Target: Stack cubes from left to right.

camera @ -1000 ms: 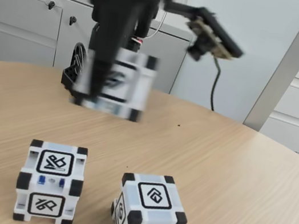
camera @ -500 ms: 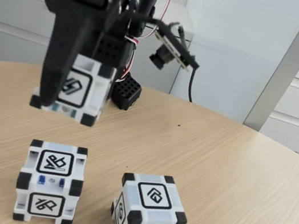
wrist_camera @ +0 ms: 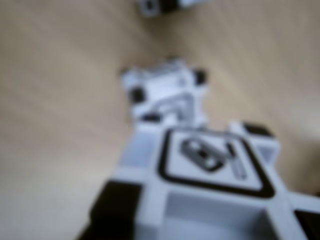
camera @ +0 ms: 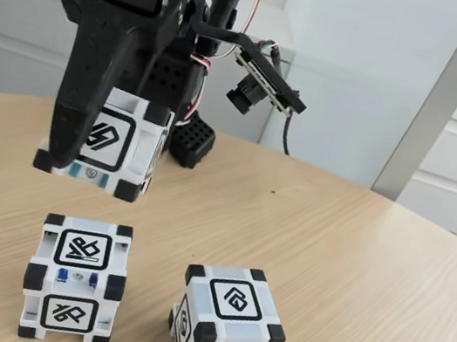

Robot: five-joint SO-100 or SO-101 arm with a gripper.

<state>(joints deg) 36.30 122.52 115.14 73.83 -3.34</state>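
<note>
Here the black gripper (camera: 90,151) is clamped on one of the white cubes (camera: 118,144), holding it clear of the wooden table (camera: 352,273) with one long black finger (camera: 73,121) lying down the cube's near left side. In the fixed view the held cube hangs at about 10 o'clock from the picture's centre, slightly tilted, its glyph face toward the camera and a pale blue strip along its lower edge. Directly below it, toward 7 o'clock, a second cube (camera: 75,279) stands on the table, apart from the held one with a gap of bare wood between them. A third cube (camera: 224,323) sits just beside that one, at about 6 o'clock, turned a little so a corner faces the camera, its base cut by the lower edge. A small camera board (camera: 266,85) juts from the arm toward 12 o'clock, with a cable dropping behind it. Grey cabinets (camera: 25,20) stand beyond the table

In the wrist view, badly blurred, the held cube (wrist_camera: 215,190) occupies the lower right, another cube (wrist_camera: 165,95) lies on the table near the centre, and a scrap of a further one (wrist_camera: 160,5) shows at 12 o'clock
</note>
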